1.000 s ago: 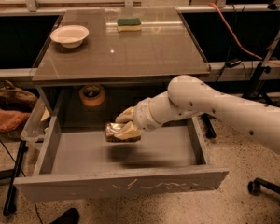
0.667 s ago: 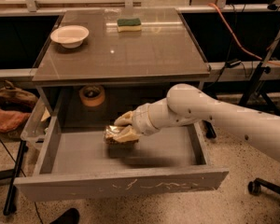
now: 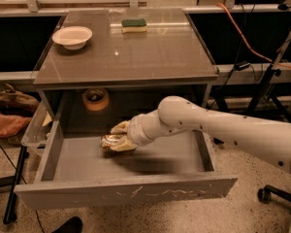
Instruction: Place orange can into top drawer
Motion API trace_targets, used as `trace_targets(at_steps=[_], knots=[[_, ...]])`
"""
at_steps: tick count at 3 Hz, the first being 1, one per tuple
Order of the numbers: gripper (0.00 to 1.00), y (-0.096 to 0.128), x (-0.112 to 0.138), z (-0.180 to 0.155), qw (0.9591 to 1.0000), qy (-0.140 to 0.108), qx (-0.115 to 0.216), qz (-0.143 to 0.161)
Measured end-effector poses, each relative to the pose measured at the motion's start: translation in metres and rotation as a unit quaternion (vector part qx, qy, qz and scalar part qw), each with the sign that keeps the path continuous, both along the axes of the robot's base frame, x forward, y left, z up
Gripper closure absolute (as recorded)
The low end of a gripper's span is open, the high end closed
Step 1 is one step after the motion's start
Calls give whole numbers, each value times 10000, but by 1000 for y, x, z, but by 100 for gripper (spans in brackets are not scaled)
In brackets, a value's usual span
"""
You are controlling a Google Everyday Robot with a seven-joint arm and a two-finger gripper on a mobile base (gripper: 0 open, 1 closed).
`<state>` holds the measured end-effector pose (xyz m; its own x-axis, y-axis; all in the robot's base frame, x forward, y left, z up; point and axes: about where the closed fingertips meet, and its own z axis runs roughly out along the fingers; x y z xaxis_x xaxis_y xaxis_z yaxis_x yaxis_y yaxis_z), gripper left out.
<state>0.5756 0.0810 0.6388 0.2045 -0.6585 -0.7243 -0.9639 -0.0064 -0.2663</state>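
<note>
Grey table [image 3: 150, 57], glossy top, stands centre of view. The white robot arm [image 3: 223, 130] comes in from the right edge and slants down and left below the tabletop.

Top drawer [image 3: 126, 191]: pulled well out toward the camera, wide and shallow, grey, with white scratches on the front panel. Apart from the arm's end, what it holds and a tape roll, the drawer's grey floor shows bare.

Clear plastic bin [image 3: 35, 127] sits just left of the drawer, against its side wall; contents cannot be made out.

On the tabletop: a white bowl [image 3: 72, 36] at the back left, nothing visible in it; a green and yellow sponge [image 3: 134, 24] at the back centre, well apart from the bowl.

Tan tape roll [image 3: 95, 99] lies in the shadowed recess under the tabletop, inside the drawer at its back left.

Gripper [image 3: 115, 139]: inside the drawer, left of centre, low over the floor. Its pale fingers are closed around the orange can [image 3: 110, 141], one above and one below. The can lies on its side in that grip; whether it touches the drawer floor cannot be told.
</note>
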Motion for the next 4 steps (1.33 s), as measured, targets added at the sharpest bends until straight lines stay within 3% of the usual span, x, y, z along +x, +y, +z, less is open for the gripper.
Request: trace_targets(at_steps=[1, 4], knots=[[81, 0, 0, 0, 10000, 0, 0, 0], [11, 0, 0, 0, 10000, 1, 0, 1]])
